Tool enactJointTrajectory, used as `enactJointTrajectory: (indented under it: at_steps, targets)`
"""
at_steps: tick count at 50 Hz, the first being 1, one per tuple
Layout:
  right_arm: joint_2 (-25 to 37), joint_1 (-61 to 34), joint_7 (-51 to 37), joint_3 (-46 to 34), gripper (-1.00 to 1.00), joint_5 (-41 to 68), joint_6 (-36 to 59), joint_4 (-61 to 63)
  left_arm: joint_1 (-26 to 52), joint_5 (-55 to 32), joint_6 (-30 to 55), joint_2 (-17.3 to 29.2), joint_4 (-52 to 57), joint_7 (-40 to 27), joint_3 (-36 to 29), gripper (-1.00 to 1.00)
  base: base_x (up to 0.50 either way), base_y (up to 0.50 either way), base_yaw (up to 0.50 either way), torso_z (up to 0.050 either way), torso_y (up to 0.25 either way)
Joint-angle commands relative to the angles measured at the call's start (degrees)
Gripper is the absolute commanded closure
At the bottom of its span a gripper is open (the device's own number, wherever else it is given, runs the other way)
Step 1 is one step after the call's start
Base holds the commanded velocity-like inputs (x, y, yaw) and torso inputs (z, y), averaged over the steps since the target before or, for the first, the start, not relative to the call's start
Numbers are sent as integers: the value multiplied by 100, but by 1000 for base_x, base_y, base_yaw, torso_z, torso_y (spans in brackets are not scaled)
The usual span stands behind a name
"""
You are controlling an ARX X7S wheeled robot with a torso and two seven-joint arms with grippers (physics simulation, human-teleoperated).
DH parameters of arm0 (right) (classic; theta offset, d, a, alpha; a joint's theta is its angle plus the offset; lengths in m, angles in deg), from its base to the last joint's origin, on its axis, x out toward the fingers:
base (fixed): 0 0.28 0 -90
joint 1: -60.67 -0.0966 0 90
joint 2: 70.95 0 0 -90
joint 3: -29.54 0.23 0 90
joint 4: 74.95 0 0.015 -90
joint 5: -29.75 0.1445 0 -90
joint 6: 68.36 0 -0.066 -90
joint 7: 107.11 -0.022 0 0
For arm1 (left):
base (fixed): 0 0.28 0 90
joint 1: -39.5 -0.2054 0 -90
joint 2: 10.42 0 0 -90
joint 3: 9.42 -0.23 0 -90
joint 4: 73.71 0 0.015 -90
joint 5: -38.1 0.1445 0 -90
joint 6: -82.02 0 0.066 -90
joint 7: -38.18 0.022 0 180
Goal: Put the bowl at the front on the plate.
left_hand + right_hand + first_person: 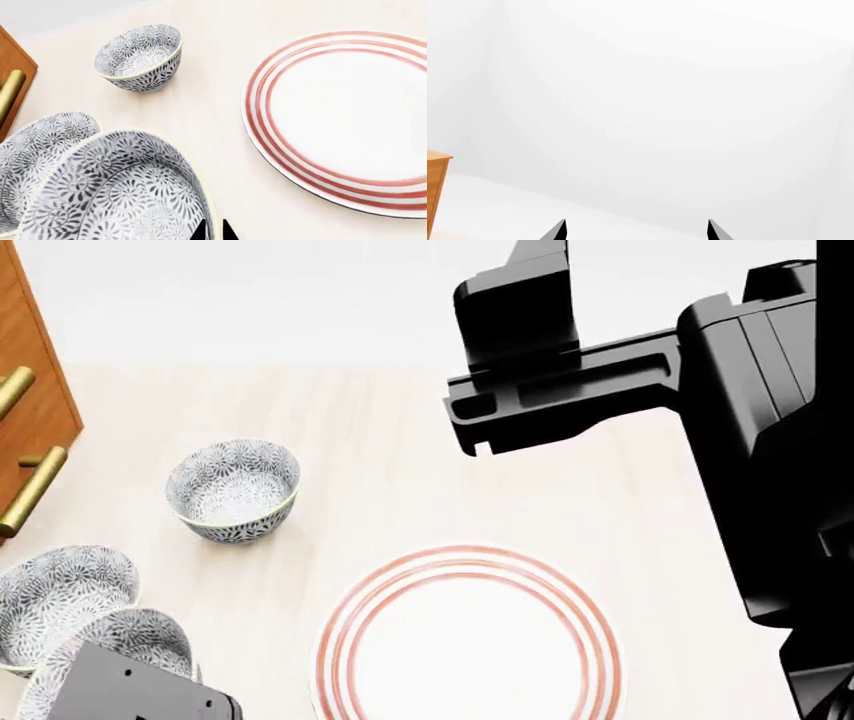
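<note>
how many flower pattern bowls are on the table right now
3. One bowl stands alone, farther back, left of the plate. Two more sit close together at the near left corner: one by the wooden cabinet, the front bowl right at the left hand. More may lie outside view.

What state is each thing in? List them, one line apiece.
Front bowl: upright, empty, left gripper closed on its rim.
Middle bowl: upright, empty, touching the front bowl.
Far bowl: upright, empty, standing alone.
Plate: flat on the table, nothing on it.
Right gripper: open, holding nothing, raised.
Cabinet: closed.
</note>
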Motion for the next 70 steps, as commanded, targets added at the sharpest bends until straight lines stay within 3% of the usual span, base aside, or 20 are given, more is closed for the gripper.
enactJointTrajectory:
  at_steps: [1,4,26,42,70]
  targets:
    - [28,68,8,18,-100,-22,-57,52,463,21,202,-16,159,-31,-64,100,0,0,0,0,0]
    - [38,75,9,19,-100,-27,-67,60,499,269,155,-48,114,117,-254,100,0,0,0,0,0]
    - [101,49,-31,-10,-100,17,-124,81,1684,-435,814,-344,25,-92,-199,100,0,0,0,0,0]
    - [180,212,-30,55,-100,-8,-230,188,2362,-558,885,-638,-570,214,-217,100,0,0,0,0,1]
    - [238,77,-142,-7,-100,82,-281,231,3359,431,716,-1174,-1555,1195,-1114,100,0,0,0,0,0]
